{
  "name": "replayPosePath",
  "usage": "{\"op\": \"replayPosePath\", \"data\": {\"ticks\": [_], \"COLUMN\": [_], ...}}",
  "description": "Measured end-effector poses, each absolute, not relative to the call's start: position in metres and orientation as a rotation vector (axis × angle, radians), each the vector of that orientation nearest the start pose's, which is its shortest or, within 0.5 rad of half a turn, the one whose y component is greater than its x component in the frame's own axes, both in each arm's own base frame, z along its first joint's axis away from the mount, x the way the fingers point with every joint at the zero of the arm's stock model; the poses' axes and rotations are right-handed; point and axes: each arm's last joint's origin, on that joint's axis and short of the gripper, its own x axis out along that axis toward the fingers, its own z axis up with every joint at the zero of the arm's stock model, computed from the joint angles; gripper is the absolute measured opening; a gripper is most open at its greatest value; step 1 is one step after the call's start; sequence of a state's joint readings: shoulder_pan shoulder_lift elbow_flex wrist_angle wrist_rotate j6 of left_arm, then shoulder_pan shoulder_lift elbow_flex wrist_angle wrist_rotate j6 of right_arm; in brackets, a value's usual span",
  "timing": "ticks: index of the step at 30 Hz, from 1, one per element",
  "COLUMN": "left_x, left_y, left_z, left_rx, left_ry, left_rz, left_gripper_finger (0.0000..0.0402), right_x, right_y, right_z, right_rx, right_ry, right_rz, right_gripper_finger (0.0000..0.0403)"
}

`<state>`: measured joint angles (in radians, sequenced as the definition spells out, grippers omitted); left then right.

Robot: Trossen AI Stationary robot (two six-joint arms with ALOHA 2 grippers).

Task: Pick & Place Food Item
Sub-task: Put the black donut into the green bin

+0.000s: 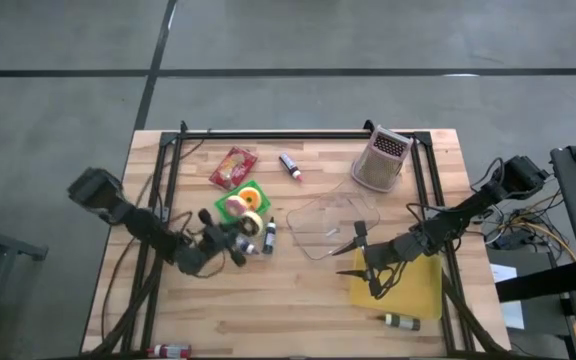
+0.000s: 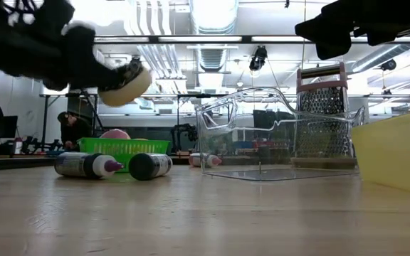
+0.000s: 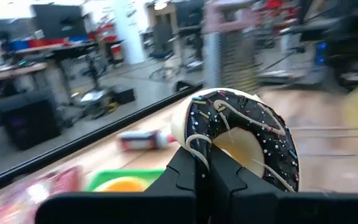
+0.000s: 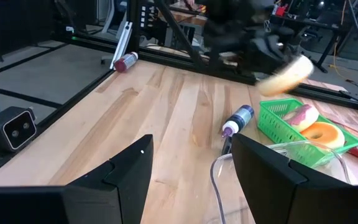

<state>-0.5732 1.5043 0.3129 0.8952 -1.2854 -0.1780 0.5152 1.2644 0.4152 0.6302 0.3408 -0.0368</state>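
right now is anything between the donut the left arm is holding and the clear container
Nothing visible blocks it. The left end effector holds the donut lifted above the table, clear of the two bottles lying below. The clear container stands open-topped to the right.

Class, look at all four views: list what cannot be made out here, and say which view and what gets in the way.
- Donut in the left gripper: underside hidden by the fingers, left wrist view.
- Red packet: label too small, high view.
- Green basket: contents mostly hidden by its wall and the bottles, low view.
- Right gripper: only a dark silhouette, low view.
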Motion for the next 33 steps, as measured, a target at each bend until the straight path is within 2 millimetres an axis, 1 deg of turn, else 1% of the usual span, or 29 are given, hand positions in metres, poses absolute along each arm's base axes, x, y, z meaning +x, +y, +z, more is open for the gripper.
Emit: {"op": "replayPosePath", "data": {"ticks": [4, 8, 14, 20, 25, 33], "left_x": [0.190, 0.185, 0.183, 0.176, 0.173, 0.173], "left_y": [-0.069, -0.052, -0.045, -0.040, -0.037, -0.030], "left_z": [0.134, 0.130, 0.128, 0.117, 0.113, 0.109], "left_rx": [0.037, -0.006, 0.033, 0.066, 0.069, 0.035], "left_ry": [0.169, 0.234, 0.279, 0.363, 0.397, 0.451], "left_rz": [0.768, 0.778, 0.808, 0.843, 0.864, 0.839], "left_gripper_finger": [0.0008, 0.0008, 0.0008, 0.0008, 0.0008, 0.0009], "right_x": [0.214, 0.214, 0.214, 0.214, 0.214, 0.214], "right_y": [0.110, 0.110, 0.110, 0.110, 0.110, 0.110], "right_z": [0.190, 0.190, 0.190, 0.190, 0.190, 0.190], "right_rx": [-0.127, -0.126, -0.126, -0.126, -0.126, -0.125], "right_ry": [0.195, 0.194, 0.193, 0.194, 0.194, 0.194], "right_rz": [0.177, 0.177, 0.178, 0.178, 0.179, 0.180], "right_gripper_finger": [0.0214, 0.0214, 0.0214, 0.0214, 0.0214, 0.0214]}}
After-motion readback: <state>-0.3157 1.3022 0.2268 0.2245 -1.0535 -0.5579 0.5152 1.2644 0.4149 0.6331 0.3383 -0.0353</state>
